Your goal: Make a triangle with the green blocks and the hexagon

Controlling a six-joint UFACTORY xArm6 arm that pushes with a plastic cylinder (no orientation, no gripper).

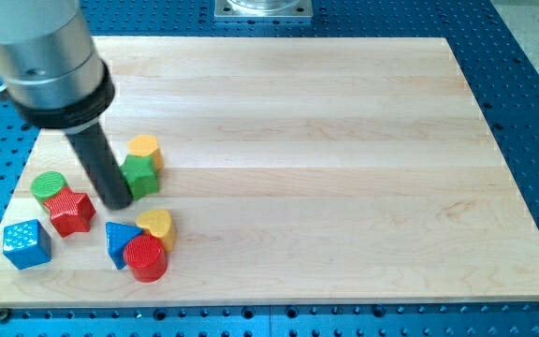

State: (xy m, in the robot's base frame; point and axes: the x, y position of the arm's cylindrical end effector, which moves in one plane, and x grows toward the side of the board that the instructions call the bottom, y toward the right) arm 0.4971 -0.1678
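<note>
Blocks number eight on the wooden board (326,168), all at the view's left: two green, two yellow, two red, and two blue. I take the green star (141,174) as landmark. It is a bright green, star-shaped block, and my tip (118,201) touches its left side, at the view's left of it. I carry no pincer, only a dark rod, so nothing is held. The yellow hexagon (145,150) touches the star just above it. The green cylinder (49,186) lies well to the star's left, touching the red star (70,212). Below the green star cluster a yellow heart (157,226), a red cylinder (146,258) and a blue triangle (119,240). The blue cube (26,243) sits farthest left, below.
</note>
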